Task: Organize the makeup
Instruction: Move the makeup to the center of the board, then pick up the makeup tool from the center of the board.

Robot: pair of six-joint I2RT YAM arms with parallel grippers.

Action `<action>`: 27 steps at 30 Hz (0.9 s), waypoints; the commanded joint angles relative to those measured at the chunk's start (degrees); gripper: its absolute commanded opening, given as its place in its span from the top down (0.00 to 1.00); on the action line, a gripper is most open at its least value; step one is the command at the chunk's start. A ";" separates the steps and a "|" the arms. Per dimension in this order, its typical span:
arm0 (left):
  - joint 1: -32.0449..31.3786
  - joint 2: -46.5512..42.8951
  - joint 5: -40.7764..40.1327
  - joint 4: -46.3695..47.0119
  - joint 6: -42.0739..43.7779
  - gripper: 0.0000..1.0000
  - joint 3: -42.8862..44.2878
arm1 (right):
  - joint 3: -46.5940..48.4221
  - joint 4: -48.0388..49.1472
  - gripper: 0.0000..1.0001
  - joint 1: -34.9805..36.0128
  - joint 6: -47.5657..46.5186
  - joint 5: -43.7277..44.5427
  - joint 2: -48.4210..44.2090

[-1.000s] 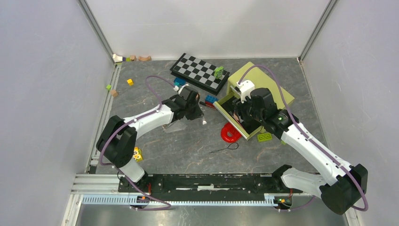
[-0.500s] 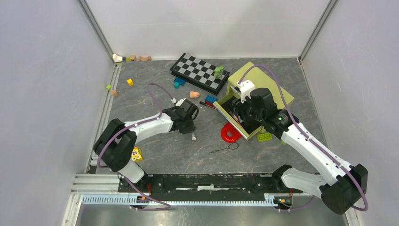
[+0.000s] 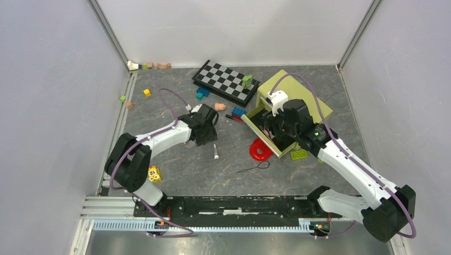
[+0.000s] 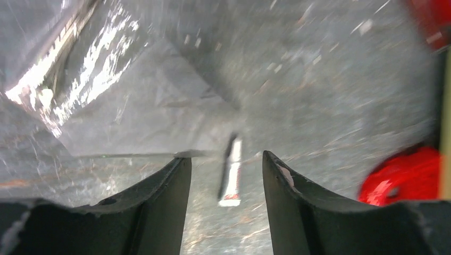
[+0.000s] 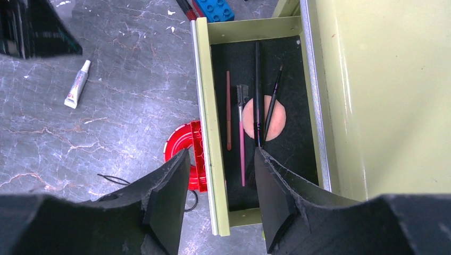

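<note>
olive box (image 3: 298, 89) stands at the right of the grey table (image 3: 213, 175), with its drawer (image 5: 205, 106) pulled open. right gripper (image 5: 220, 153) hangs over the drawer, jaws released and empty. left gripper (image 4: 224, 157) hangs over the table, jaws released and empty. the drawer holds the peach puff (image 5: 278, 121), black brushes (image 5: 257, 79) lying across it, and the pink-handled brush (image 5: 242, 154) and reddish pencil (image 5: 228, 111) alongside. the white tube (image 5: 77, 84) lies on the table just beyond the left fingertips.

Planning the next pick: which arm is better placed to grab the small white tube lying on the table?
Left. The open left gripper has the tube right between its jaws; the right gripper hovers over the drawer, farther off.
</note>
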 commanded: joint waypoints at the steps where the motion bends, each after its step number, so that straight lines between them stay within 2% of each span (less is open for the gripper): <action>1: 4.11 1.35 -0.07 0.46 5.33 0.41 11.51 | 0.30 0.46 0.46 0.23 -0.36 1.15 -0.78; 4: 7.22 6.84 1.69 0.31 8.82 0.41 20.68 | 0.04 0.41 0.46 0.23 -0.32 1.09 -0.69; 7: 11.09 13.73 9.89 2.07 13.68 0.40 28.61 | -0.04 0.30 0.45 0.25 -0.28 0.97 -0.71; 11: 13.57 21.02 14.83 0.68 17.05 0.40 37.12 | 0.37 0.04 0.45 0.23 -0.37 1.16 -0.91; 20: 14.34 29.48 15.56 0.17 21.16 0.39 44.94 | -0.17 -0.34 0.45 0.23 -0.55 1.41 -0.75; 27: 14.48 33.13 13.59 -1.17 21.77 0.39 46.63 | -0.32 -0.33 0.45 0.16 -0.41 1.58 -1.37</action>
